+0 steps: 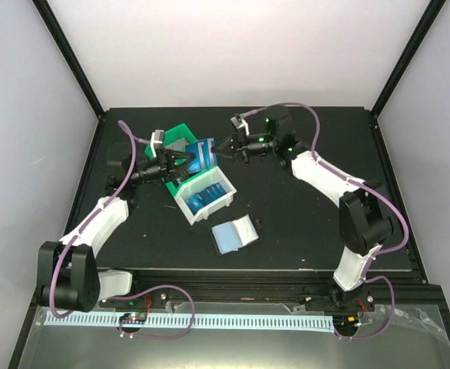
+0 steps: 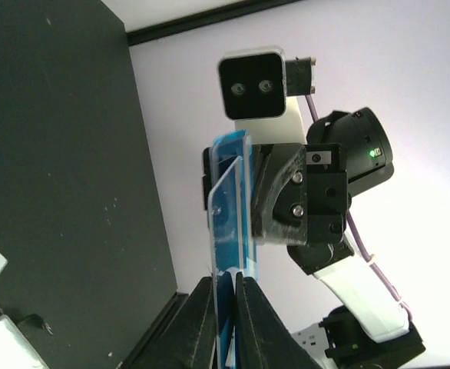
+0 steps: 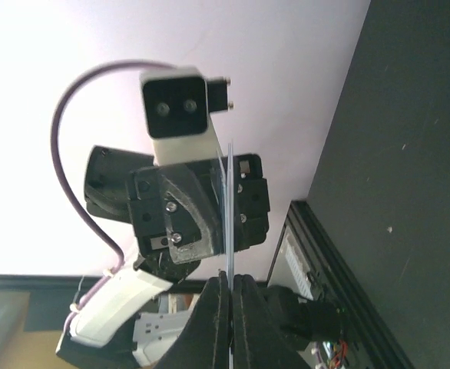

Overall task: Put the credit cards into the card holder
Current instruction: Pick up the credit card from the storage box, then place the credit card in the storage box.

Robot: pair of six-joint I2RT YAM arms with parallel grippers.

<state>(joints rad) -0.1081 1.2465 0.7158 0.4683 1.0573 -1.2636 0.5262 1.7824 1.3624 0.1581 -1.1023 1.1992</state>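
Note:
Blue credit cards (image 1: 203,152) are held in the air between my two grippers, above the bins at the back left. My left gripper (image 1: 190,158) is shut on their left edge. In the left wrist view the cards (image 2: 231,215) stand edge-on between its fingers (image 2: 225,280), and two cards seem to fan apart. My right gripper (image 1: 222,146) is shut on the opposite edge; in the right wrist view a thin card edge (image 3: 229,223) runs up from its closed fingers (image 3: 230,278). The card holder (image 1: 233,234) lies open on the table, pale sleeves up, apart from both grippers.
A white bin (image 1: 211,212) holding several more blue cards sits just below the held cards. A green bin (image 1: 180,137) stands behind it, under the left wrist. The black table edge and frame rail run along the front.

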